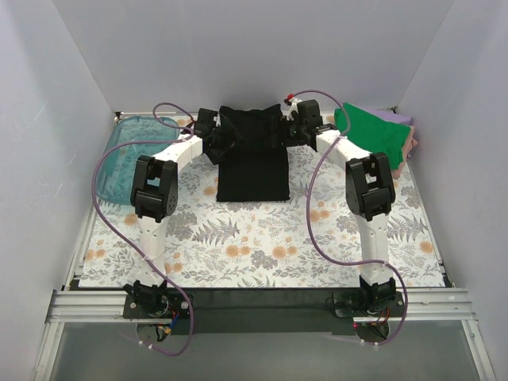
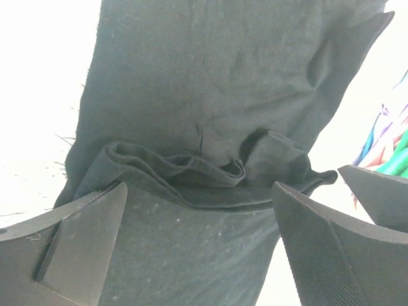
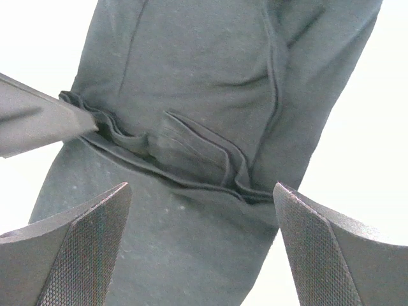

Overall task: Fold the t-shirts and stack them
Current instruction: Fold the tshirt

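The black t-shirt [image 1: 252, 171] lies at the middle back of the table as a narrow folded strip, and its far part lies about as wide between the two grippers. My left gripper [image 1: 216, 136] is at its far left edge and my right gripper [image 1: 287, 127] at its far right edge. In the left wrist view my gripper [image 2: 199, 191] is open with black cloth [image 2: 210, 83] lying beyond the fingers. In the right wrist view my gripper [image 3: 203, 188] is open over the same cloth [image 3: 191, 70], folds showing. A green t-shirt [image 1: 373, 131] lies on lilac [image 1: 394, 117] and pink [image 1: 410, 147] ones at the back right.
A translucent teal tray [image 1: 139, 155] stands at the back left. The table has a floral cover [image 1: 254, 246], with white walls around it. The other arm's finger shows at the edge of each wrist view [image 2: 382, 197] [image 3: 38, 121].
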Robot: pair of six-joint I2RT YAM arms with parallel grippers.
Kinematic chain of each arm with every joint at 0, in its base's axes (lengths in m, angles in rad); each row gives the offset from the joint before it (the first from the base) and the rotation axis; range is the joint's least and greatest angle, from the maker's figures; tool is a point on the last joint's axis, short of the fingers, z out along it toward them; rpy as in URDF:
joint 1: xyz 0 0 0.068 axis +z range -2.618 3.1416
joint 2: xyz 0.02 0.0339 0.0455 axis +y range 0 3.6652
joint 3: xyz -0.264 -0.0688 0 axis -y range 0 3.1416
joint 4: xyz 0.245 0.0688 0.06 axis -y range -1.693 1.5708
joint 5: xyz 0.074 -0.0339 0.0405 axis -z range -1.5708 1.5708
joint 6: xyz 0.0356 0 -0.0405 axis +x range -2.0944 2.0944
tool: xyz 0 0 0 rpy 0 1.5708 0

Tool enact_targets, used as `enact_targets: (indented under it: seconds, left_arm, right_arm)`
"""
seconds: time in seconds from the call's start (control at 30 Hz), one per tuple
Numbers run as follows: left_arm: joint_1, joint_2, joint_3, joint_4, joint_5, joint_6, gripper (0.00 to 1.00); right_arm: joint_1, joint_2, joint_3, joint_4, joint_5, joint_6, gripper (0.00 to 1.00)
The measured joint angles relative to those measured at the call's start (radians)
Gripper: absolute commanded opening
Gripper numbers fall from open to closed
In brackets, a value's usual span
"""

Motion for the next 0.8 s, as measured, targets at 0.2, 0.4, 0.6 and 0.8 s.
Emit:
enact_targets:
  seconds: [0.2, 0.4, 0.6, 0.8]
  left_arm:
    - [0.006, -0.017, 0.034, -0.019, 0.005, 0.009, 0.97]
    - [0.006, -0.242, -0.204, -0.040, -0.017, 0.027, 0.98]
    - [-0.002, -0.619, -0.660, -0.003, -0.047, 0.006, 0.98]
    - [-0.014, -0.645, -0.800, 0.026, -0.039, -0.015, 0.94]
  right_arm:
    - [0.000, -0.152, -0.155, -0.021, 0.045, -0.033, 0.98]
    - [0.004, -0.492, -0.484, -0.008, 0.078, -0.014, 0.98]
    - [0.011, -0.681, -0.828, 0.073, 0.020, 0.080, 0.95]
    - [0.024, -0.622, -0.914, 0.105, -0.024, 0.150, 0.84]
